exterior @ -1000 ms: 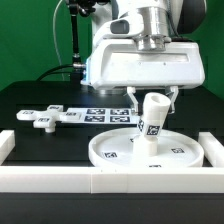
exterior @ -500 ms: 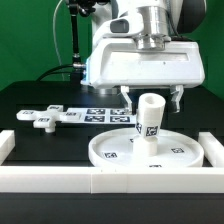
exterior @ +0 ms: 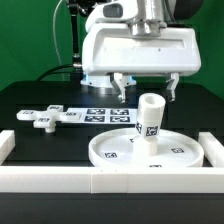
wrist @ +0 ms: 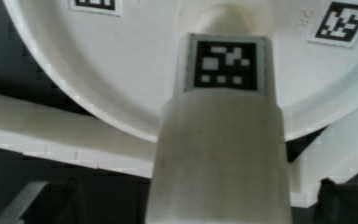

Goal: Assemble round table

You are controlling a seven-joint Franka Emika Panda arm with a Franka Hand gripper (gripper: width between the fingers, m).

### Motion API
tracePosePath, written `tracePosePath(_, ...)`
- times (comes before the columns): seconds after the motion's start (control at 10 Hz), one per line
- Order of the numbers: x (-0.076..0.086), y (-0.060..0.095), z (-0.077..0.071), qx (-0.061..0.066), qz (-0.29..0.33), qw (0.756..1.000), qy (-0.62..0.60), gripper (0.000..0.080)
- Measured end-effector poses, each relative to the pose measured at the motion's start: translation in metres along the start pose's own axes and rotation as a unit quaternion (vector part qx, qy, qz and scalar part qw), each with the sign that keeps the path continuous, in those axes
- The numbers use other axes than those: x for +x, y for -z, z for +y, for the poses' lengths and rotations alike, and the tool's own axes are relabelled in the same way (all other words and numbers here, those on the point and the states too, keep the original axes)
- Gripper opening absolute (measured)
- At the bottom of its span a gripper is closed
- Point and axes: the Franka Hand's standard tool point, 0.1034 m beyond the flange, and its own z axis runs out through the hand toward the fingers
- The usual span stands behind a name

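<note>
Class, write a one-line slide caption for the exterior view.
Open gripper hovers above the post leaning on the round disc.

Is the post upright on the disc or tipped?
Tipped: the post leans on the disc, with the open end effector above, clear of it.

- round disc [exterior: 95, 150]: white, black-and-white square tags on top
- post [exterior: 150, 106]: white, black-and-white tags on its sides
- foot piece [exterior: 42, 118]: white, black-and-white tags
- marker board [exterior: 105, 114]: white, black square tags
- table [exterior: 30, 95]: black
- barrier bars [exterior: 60, 181]: plain white
- backdrop [exterior: 30, 40]: green
</note>
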Motion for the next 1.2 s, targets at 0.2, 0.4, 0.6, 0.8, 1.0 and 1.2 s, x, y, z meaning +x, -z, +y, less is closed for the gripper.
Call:
tracePosePath(0.2,-0.003,-0.002,0.000,0.001,-0.002,1.000,-0.001,0.0649)
tracePosePath(0.4,-0.003,-0.002,0.000,0.001,-0.003,1.000,-0.001,0.0649)
tracePosePath(0.6,-0.006,-0.004,-0.004,0.012,-0.024,1.000,-0.005,0.0649)
tracePosePath(0.8,-0.010,-0.003,-0.017,0.044,-0.086,0.995,-0.020,0.0649)
tracePosePath(1.0,-0.008,-0.001,-0.027,0.071,-0.147,0.986,-0.030,0.0649)
tracePosePath(1.2,-0.012,0.002,-0.034,0.091,-0.207,0.974,-0.022,0.0649)
